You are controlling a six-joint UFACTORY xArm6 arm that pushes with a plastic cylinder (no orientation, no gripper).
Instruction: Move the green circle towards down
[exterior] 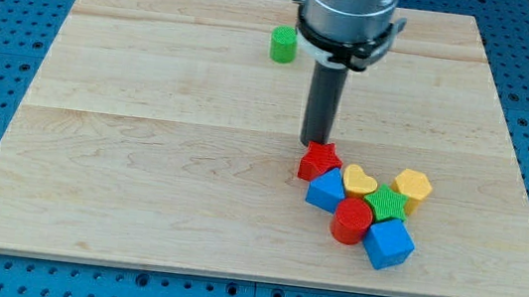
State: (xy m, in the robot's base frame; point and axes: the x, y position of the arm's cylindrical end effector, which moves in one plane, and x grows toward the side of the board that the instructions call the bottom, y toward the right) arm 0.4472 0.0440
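The green circle is a small green cylinder near the view's top, left of the arm's body. My tip is the rod's lower end, well below and to the right of the green circle. It stands just above the red star, touching or nearly touching it.
A cluster of blocks lies at the lower right of the wooden board: red star, blue block, yellow heart, yellow block, green block, red cylinder and blue cube.
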